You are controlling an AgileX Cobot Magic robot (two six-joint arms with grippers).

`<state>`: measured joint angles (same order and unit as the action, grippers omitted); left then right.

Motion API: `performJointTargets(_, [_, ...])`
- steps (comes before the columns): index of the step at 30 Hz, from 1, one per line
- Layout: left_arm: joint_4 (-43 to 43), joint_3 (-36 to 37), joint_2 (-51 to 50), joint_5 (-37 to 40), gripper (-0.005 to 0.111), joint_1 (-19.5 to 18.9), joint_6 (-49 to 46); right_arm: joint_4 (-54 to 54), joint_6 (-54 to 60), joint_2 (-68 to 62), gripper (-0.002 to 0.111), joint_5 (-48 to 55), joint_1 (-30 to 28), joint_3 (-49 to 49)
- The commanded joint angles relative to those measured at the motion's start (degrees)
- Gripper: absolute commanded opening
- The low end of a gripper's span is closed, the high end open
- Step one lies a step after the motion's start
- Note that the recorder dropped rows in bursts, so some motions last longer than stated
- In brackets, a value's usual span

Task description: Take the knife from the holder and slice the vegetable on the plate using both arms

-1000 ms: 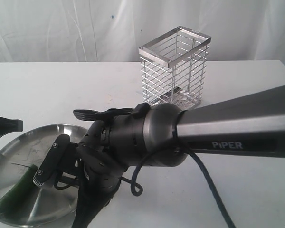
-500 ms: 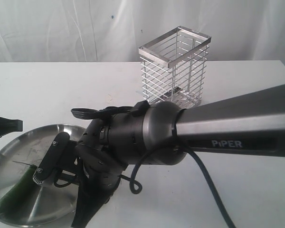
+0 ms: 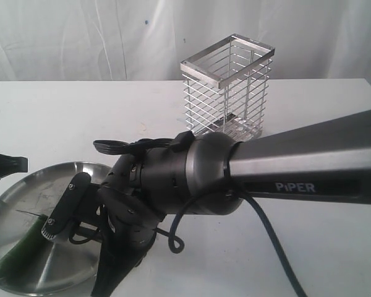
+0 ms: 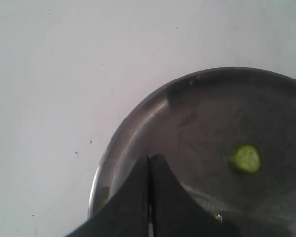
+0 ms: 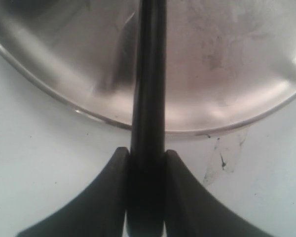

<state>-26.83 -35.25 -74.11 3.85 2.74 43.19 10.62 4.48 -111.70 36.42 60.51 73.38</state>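
OK, R pincer (image 5: 145,153) was clamped on the knife (image 5: 148,74) handle, knife reaching over the plate (image 3: 25,185). Cucumber (image 3: 21,253) lay at plate's 7 o'clock, one slice (image 4: 246,158) loose. L pincer (image 4: 150,160) was shut, empty. IMO it needed to pin the cucumber; blade vertical, short strokes.

Soft bright light, glare on steel plate (image 5: 227,59), wrist views blurred

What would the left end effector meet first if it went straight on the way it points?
Probably bare steel of the plate: the shut left end effector points across its inside, clear of the cucumber slice. Depth is unclear.
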Motion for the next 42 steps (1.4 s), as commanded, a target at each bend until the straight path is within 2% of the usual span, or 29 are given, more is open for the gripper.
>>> performJointTargets(1, [0.72, 0.43, 2.24, 1.46, 0.000, -0.03, 0.70, -0.12, 0.41, 0.14, 0.000, -0.08, 0.05, 0.21])
performJointTargets(9, [2.13, 0.43, 3.92, 5.49, 0.000, 0.41, 0.48, -0.12, 0.77, 0.14, 0.000, -0.08, 0.05, 0.21])
performJointTargets(17, [7.44, 0.53, 3.87, 9.50, 0.000, 4.88, -4.36, -0.12, 0.77, 0.14, 0.000, -0.08, 0.05, 0.21])
performJointTargets(20, [14.29, 0.53, 2.98, 11.01, 0.000, 4.89, -11.78, -0.12, 0.90, 0.14, 0.000, -0.08, 0.05, 0.21])
performJointTargets(23, [24.63, 0.53, 0.15, 12.04, 0.000, 4.89, -23.42, -0.12, 0.89, 0.14, 0.000, -0.19, 0.05, 0.21])
performJointTargets(25, [29.05, 0.53, -0.80, 11.87, 0.000, 4.89, -28.52, -0.12, 0.89, 0.14, 0.000, -0.19, 0.05, 0.21])
performJointTargets(27, [30.00, 0.24, -0.93, 10.72, 0.000, 4.89, -30.55, -0.12, 0.89, 0.14, 0.000, -0.19, 0.05, 0.21])
performJointTargets(33, [30.00, -8.05, -3.84, 17.71, 0.000, 4.67, -37.43, -0.12, 0.89, 0.14, 0.000, -0.19, 0.05, 0.21])
performJointTargets(37, [30.00, -14.67, -5.98, 26.59, 0.000, 4.24, -41.74, -0.12, 0.89, 0.14, 0.000, -0.19, 0.05, 0.21])
performJointTargets(42, [32.16, -19.48, -9.61, 35.90, 0.000, 2.05, -46.23, -0.12, 0.89, 0.14, 0.000, -0.19, 0.05, 0.21])
